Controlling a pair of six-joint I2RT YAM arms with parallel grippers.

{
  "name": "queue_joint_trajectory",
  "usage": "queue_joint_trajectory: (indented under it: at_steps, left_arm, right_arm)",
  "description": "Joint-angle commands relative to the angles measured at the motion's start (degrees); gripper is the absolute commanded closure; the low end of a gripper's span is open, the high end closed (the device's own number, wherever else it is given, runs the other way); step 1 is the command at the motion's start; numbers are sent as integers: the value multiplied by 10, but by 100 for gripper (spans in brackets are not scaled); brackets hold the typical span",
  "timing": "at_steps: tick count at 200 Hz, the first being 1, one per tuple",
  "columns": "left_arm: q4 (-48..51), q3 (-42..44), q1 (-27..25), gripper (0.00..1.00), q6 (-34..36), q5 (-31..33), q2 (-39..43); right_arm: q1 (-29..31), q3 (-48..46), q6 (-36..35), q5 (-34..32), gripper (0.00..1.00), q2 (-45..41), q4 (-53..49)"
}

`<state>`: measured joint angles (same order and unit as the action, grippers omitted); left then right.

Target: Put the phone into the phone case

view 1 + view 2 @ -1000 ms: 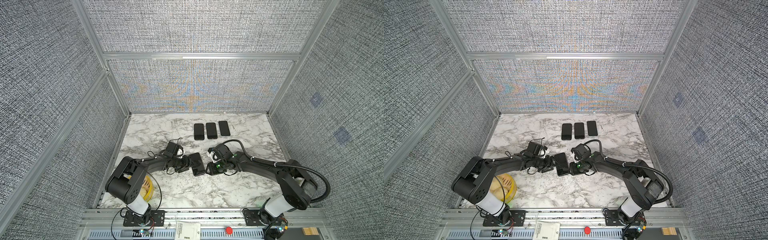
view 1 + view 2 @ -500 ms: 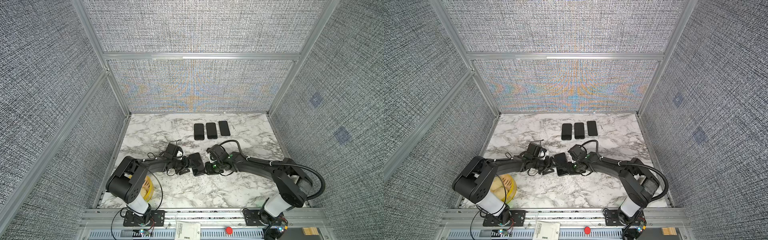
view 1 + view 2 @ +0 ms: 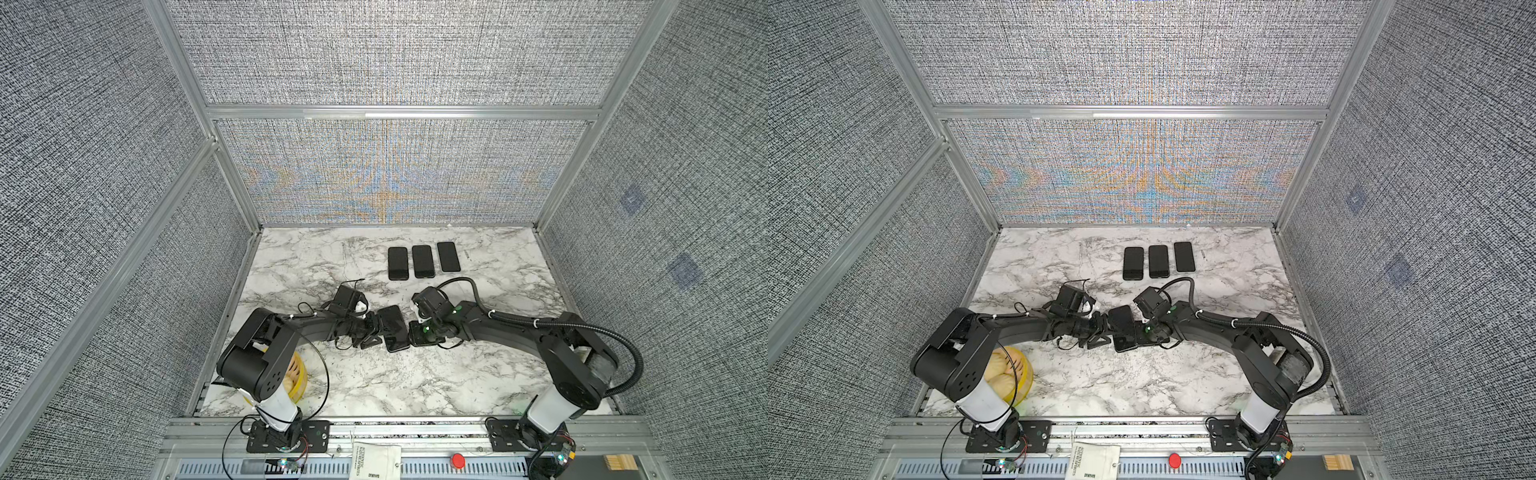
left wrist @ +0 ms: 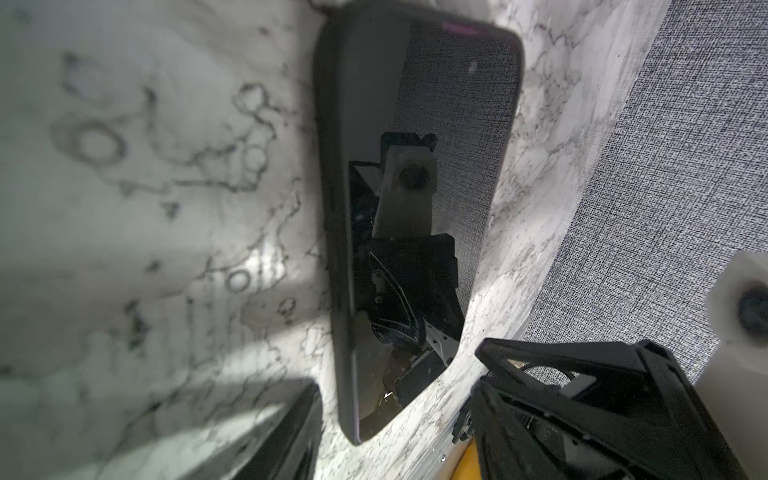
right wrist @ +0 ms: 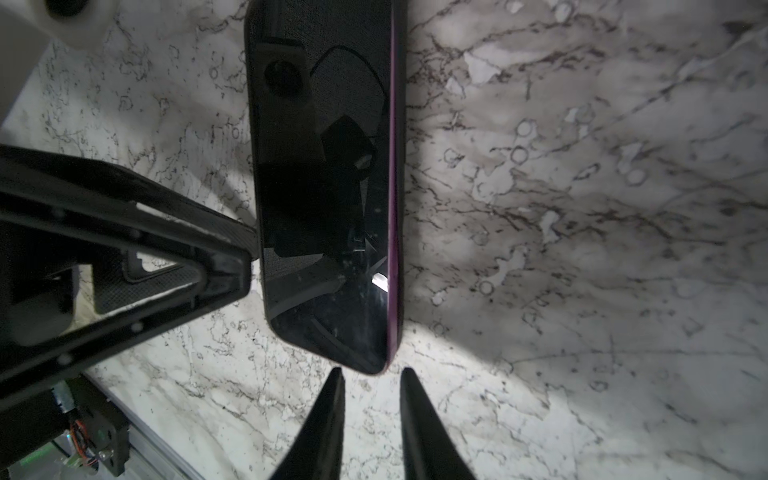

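The phone (image 3: 392, 332) (image 3: 1123, 328) lies screen up in the middle of the marble table (image 3: 415, 386). A dark phone case (image 4: 332, 208) rim runs along one long side. A purple phone edge (image 5: 392, 166) shows along the other. My left gripper (image 3: 376, 332) (image 4: 390, 419) is open at the phone's left side. One of its fingers (image 5: 187, 249) sits against the case rim. My right gripper (image 3: 413, 336) (image 5: 372, 390) is at the phone's right side. It is open by a narrow gap with only marble between its fingertips, just short of the phone's purple corner.
Three black phone-shaped slabs (image 3: 398, 264) (image 3: 423, 262) (image 3: 448, 257) lie in a row at the back. A yellow tub (image 3: 300, 374) of pale round things stands front left under my left arm. Fabric walls close in the left, back and right sides, and a metal rail (image 3: 415, 428) runs along the front.
My right gripper has slid left up to the phone and its jaws have narrowed. The left gripper's jaws have narrowed a little. The phone has hardly moved.
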<state>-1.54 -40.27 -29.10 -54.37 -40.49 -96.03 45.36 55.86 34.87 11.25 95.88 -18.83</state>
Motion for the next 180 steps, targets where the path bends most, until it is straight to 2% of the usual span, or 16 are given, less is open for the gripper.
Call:
queue_joint_trajectory:
  at_steps: [1, 59, 126, 180]
  left_arm:
    - [32, -5, 0, 41, 19, 13, -7]
    - [38, -21, -8, 45, 27, 9, -29]
    - [34, -10, -13, 49, 29, 9, -44]
    - [43, -13, -13, 49, 37, 10, -45]
  right_arm:
    - [3, 7, -8, 6, 73, 8, -3]
    - [7, 1, -8, 7, 77, 16, -14]
    - [6, 7, -15, 21, 86, 32, -6]
    - [6, 7, -13, 34, 88, 36, 2]
